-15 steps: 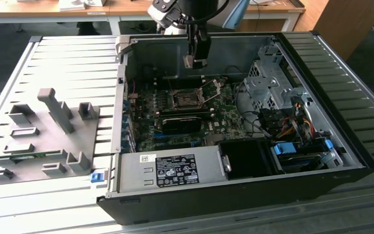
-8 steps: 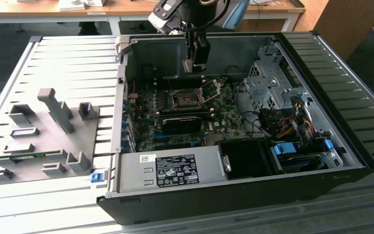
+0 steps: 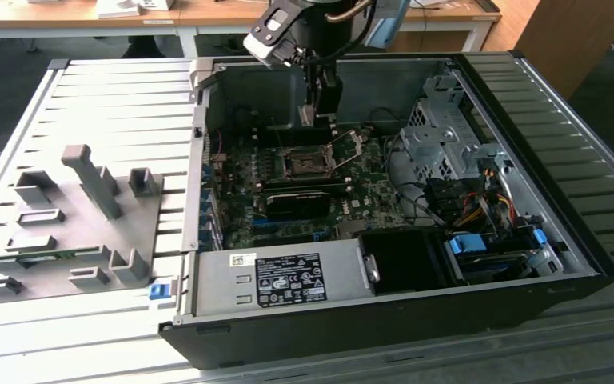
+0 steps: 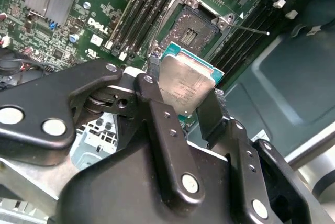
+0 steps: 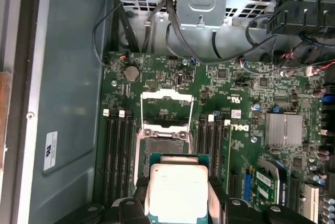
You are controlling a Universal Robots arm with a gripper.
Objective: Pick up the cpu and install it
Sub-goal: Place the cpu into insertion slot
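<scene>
Starting wide: open computer case (image 3: 392,316) on its side, walls all round the socket (image 3: 307,164). Down to the green motherboard (image 3: 366,188), carrying that socket near its middle, dark memory slots (image 5: 118,150) flanking the socket on both sides. Then the gripper (image 3: 309,116), hanging over the board just beyond the socket, clamped narrow on the cpu (image 4: 186,85) by two opposite edges, black fingers (image 4: 157,116) pressing the rim, not the face. At the socket itself: metal frame (image 5: 167,97) flipped open, contact field bare. And the cpu, plain in both wrist views, held above and just beside the socket, apart from it, not seated yet. Judging by looks: light, stiff, flat as a tile, metal lid smooth and probably slippery, underside and socket contacts likely delicate. Best taken by the edges, exactly as here, kept level, never squeezed across the lid nor touched underneath.
</scene>
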